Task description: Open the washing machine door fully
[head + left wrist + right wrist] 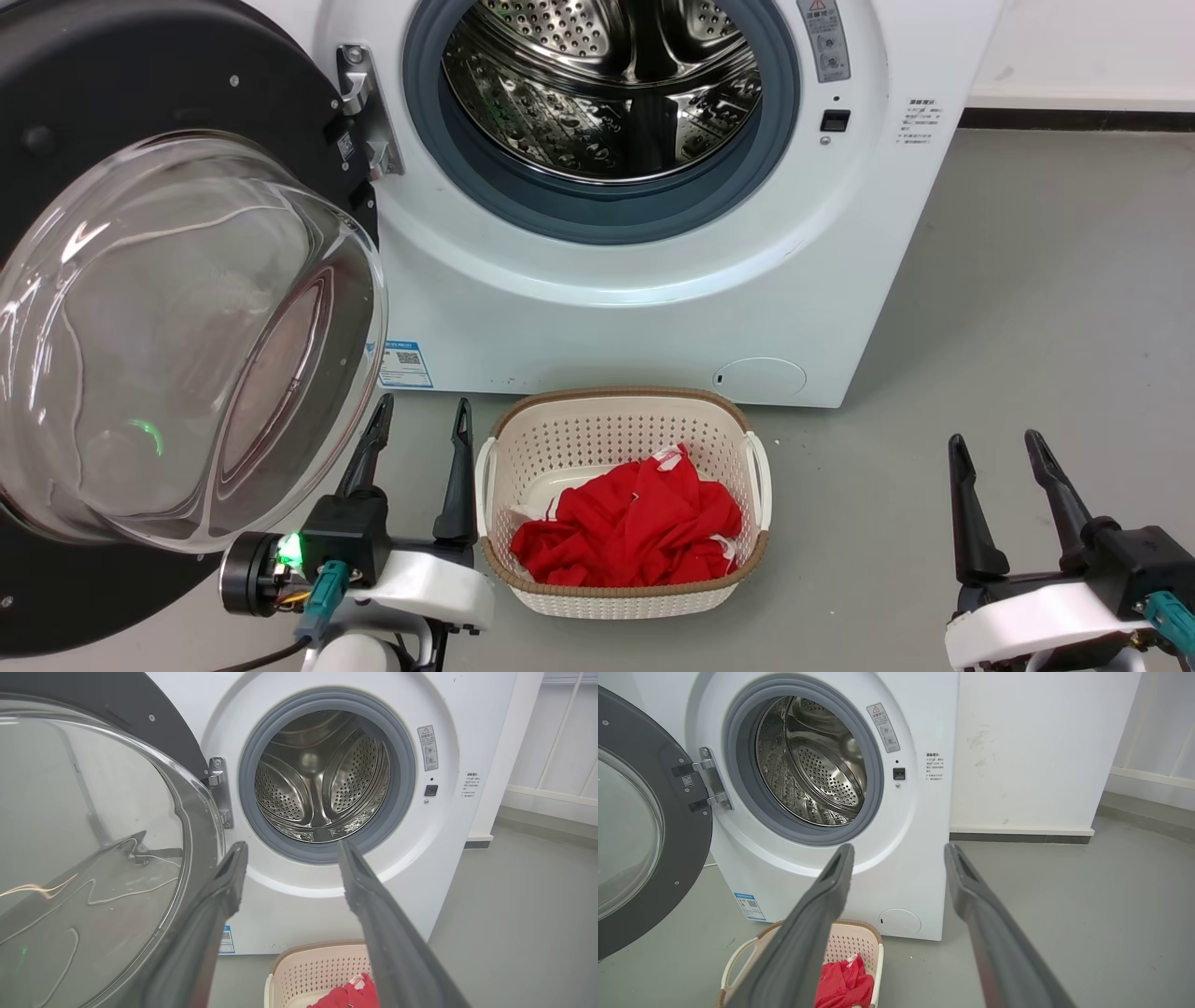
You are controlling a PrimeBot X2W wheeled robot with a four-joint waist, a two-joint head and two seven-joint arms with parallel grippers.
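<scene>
The left gripper (422, 409), two long dark fingers on a pale wrist, stands with its fingers spread apart and nothing between them, pointing up toward the big white front-loading washing machine (607, 317). Its outer finger lies just beside the lower rim of the large round glossy black door with a bulging clear glass bowl (187, 327); whether it touches the glass cannot be told. The right gripper (995, 443) is likewise spread and empty, well apart over bare grey floor. The door hangs swung wide out on the metal hinge (359, 112) at the machine's left, its bowl toward the robot, leaving the perforated steel drum (607, 84) wholly uncovered, so the task looks done or nearly so. If more swing is wanted, a fingertip pressed on the smooth curved glass could skid off, and forcing the door past its stop would strain the hinge. A careless move of the left arm might also nudge the door back toward closing, or knock the cream perforated plastic basket (738, 415) of crumpled red cloth (635, 523) sitting just beside that gripper.
</scene>
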